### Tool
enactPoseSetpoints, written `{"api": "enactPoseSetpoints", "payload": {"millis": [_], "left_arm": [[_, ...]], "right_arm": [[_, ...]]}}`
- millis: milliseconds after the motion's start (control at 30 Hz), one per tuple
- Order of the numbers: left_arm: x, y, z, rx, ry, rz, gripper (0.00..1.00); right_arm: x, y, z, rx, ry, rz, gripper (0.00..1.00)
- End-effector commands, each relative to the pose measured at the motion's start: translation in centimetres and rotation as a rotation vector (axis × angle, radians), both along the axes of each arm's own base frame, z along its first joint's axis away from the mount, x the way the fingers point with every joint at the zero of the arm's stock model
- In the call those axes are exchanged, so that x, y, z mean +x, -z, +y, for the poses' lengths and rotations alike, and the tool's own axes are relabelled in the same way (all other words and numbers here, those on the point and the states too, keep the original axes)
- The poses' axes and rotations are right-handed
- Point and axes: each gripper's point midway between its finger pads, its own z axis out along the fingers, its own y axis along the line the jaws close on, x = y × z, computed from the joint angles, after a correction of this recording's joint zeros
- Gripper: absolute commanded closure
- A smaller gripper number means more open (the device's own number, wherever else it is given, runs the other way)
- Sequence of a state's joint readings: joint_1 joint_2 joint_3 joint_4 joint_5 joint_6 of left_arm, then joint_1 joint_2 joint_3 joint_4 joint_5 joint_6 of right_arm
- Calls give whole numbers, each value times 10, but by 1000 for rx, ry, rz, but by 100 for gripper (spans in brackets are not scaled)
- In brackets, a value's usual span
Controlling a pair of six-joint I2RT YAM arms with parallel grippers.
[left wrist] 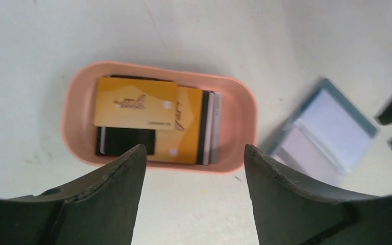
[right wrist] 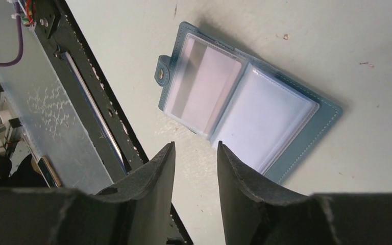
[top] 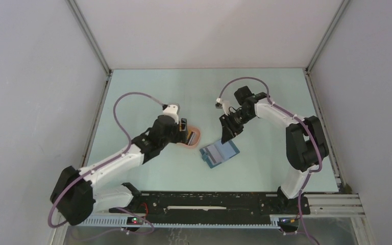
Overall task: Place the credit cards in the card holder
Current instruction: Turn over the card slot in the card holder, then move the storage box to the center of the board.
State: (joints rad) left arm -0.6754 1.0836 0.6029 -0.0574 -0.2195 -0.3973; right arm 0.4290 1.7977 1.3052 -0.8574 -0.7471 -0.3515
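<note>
The credit cards (left wrist: 148, 120) lie stacked in a salmon-pink oval tray (left wrist: 76, 102): a yellow-orange one on top, another yellow-orange one under it, a black one (left wrist: 125, 140) and a whitish edge at the right. My left gripper (left wrist: 194, 150) hangs open over the tray's near rim, holding nothing. The card holder (right wrist: 245, 109) lies open flat on the table, blue with clear slots; it also shows in the top view (top: 219, 152). My right gripper (right wrist: 196, 147) hovers over its far edge, jaws partly open and empty.
The pink tray (top: 193, 137) sits just left of the card holder. A black rail (top: 209, 200) runs along the table's near edge, also in the right wrist view (right wrist: 92, 107). Grey walls close in the table on three sides.
</note>
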Motion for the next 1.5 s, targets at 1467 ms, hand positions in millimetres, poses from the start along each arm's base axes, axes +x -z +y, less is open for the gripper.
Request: {"api": "enactPoseSetpoints", "payload": {"millis": [1467], "left_arm": [[81,74,10,689,24,215,52]], "right_arm": [[2,-21,-2,70,-12,-21,56]]}}
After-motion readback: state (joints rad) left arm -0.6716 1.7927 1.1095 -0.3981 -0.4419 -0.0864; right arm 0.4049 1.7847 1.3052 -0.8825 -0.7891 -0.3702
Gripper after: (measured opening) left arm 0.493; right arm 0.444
